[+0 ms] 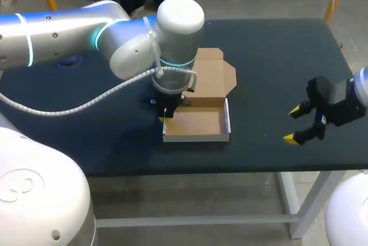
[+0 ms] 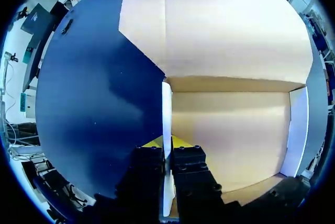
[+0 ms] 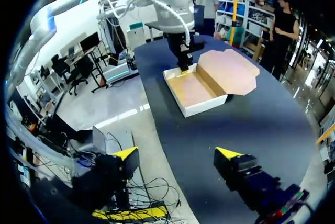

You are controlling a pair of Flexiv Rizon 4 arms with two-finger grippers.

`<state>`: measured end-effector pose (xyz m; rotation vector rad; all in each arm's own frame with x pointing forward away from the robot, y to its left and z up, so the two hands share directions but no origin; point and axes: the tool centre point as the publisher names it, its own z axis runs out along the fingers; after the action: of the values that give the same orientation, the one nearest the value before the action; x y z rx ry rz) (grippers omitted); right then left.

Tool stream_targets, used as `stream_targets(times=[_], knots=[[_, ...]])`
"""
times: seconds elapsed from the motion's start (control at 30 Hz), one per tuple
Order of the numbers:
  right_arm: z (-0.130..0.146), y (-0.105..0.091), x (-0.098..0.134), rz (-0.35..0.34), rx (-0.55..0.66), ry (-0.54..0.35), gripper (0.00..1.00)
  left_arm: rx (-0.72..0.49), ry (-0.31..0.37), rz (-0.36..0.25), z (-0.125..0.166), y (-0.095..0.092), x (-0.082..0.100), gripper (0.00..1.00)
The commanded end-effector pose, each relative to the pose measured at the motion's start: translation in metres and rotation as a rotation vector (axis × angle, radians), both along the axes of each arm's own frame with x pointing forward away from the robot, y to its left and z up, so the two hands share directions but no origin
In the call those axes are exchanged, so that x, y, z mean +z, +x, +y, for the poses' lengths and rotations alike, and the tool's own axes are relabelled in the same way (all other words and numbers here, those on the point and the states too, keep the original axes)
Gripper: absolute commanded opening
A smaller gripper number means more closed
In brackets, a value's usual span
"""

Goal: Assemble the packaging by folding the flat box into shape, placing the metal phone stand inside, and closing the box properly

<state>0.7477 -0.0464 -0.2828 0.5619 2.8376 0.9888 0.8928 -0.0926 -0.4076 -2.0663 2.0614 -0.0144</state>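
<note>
Yellow tips of the left pincer [image 2: 166,141] sit close together on either side of a thin white side wall of the box [image 2: 230,130]. One tip is outside the box over the tabletop [image 2: 99,103] and the other is inside it over the brown floor, so the pincer is pinching that wall. In the head view the left pincer [image 1: 167,114] points straight down at the wall on the left arm's side, with the left arm [image 1: 69,33] bending in above it.

The box [image 1: 198,124] is folded into a shallow open tray, plain brown cardboard inside and white on its outer faces. Its low walls stand upright along the near side and both short sides. The lid [image 1: 213,76] is hinged at the far wall and lies open, flat on the tabletop [image 1: 276,56] behind the tray. It is brown, with angled corners and a small tab on its far edge. The right wrist view shows the same box [image 3: 196,90] with its lid [image 3: 230,69] spread flat beyond it, and the tray's inside shows only bare cardboard.

The box rests near the middle of the dark tabletop, toward its near edge. The right pincer [image 1: 292,123] hangs over the tabletop well apart from the box. Its fingers are spread wide and hold nothing, and its own view shows the same [image 3: 175,153].
</note>
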Motion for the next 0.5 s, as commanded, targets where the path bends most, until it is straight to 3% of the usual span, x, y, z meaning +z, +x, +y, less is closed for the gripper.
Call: stream_targets(times=[0.03, 0.3, 0.5], knots=[[-0.0131, -0.0089, 0.0128, -0.007, 0.011, 0.020, 1.00, 0.018, 0.045, -0.018, -0.0019, 0.0000, -0.0042, 0.00], [-0.0133, -0.0111, 0.0133, -0.019, 0.038, 0.000, 1.00, 0.013, 0.176, -0.056, 0.0009, 0.0008, -0.0076, 0.00], [-0.0122, -0.0120, 0.0136, -0.021, 0.043, -0.004, 1.00, 0.007, 0.205, -0.056, 0.0034, 0.0025, -0.0087, 0.00]])
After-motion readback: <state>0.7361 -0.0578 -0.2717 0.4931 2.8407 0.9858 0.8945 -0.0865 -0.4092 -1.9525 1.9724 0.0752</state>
